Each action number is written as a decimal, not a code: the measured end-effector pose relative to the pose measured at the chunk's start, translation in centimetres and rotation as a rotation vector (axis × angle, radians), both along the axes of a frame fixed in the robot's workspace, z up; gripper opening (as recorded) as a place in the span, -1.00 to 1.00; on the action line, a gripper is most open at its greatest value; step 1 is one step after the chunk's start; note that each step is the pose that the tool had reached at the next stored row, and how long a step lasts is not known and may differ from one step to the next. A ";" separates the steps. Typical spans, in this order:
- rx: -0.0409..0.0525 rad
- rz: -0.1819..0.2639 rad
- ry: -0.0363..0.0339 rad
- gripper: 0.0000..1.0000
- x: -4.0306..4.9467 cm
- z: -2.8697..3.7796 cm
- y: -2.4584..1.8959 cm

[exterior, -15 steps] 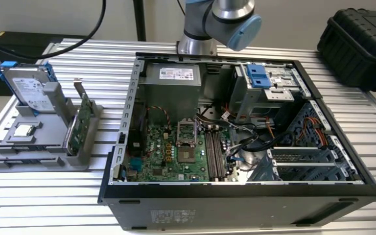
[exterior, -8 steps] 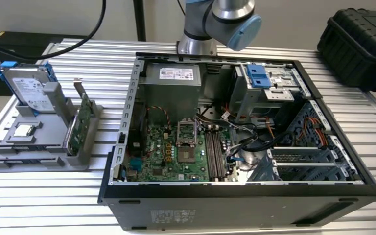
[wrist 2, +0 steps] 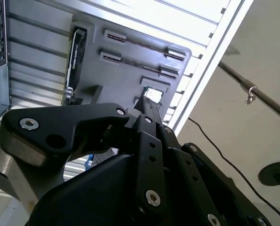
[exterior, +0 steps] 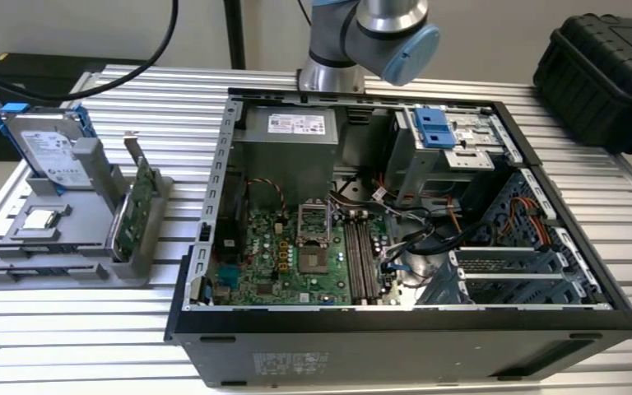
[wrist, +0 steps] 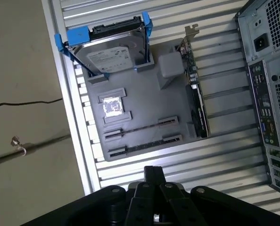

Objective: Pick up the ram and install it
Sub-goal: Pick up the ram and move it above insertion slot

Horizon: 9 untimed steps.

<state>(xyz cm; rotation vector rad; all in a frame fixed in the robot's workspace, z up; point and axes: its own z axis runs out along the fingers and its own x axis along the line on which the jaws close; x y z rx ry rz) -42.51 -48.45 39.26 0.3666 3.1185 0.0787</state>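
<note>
Jaws [wrist: 154, 170] black, jointed, closed on nothing visible, over the ribbed aluminium worktop [wrist: 210, 155] just beside the grey moulded holder [wrist: 144, 106]. Probable ram [wrist: 139, 128]: a thin strip on edge in one of the holder's long slots, long axis crosswise to the holder's upright green card [wrist: 196, 103]; identity uncertain.

The ram [wrist: 141, 129] sits edge-up, sunk in a slot of the gray holder [wrist: 170, 103].

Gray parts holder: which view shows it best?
First wrist view: the gray parts holder shows whole, from above. The exterior view shows it obliquely; in the second wrist view the gripper hides part.
</note>
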 end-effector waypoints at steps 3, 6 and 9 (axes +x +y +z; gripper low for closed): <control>0.0000 -0.014 0.0000 -1.00 0.00 0.00 0.00; 0.0000 -0.038 -0.0001 -1.00 0.00 0.00 0.00; 0.0001 -0.057 -0.0001 -1.00 0.00 -0.01 0.00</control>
